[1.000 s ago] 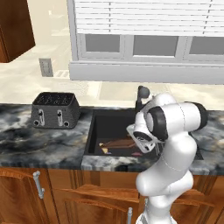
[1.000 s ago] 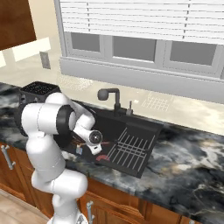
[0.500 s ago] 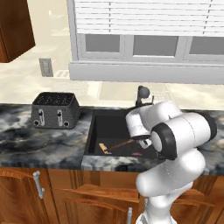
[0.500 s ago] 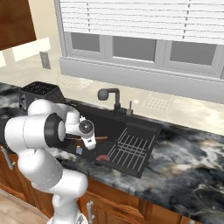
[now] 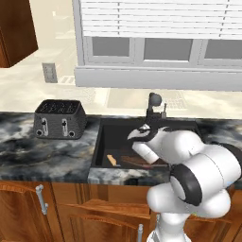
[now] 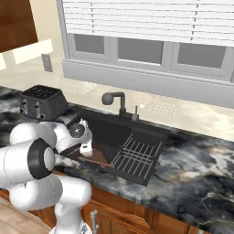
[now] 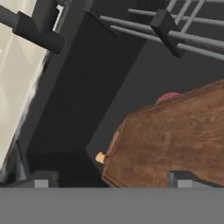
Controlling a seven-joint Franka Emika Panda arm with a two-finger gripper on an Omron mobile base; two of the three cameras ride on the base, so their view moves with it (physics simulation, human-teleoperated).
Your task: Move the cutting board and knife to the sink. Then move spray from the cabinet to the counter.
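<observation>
Even, soft rendered light, faint shadows, no glare; close hand view slightly blurred

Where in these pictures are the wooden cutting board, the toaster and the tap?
cutting board [image 7: 175, 140]: hand view, middle of its wooden top face.
toaster [image 5: 59, 119]: left base view, its dark front panel.
tap [image 6: 114, 98]: right base view, the curved spout.

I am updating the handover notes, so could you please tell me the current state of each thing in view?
cutting board: lying in the sink, not held.
knife: in the sink beside the board, handle end showing.
sink: holds the board, the knife and a wire rack.
gripper: open, just above the board, holding nothing.
toaster: upright on the counter, left of the sink.
</observation>
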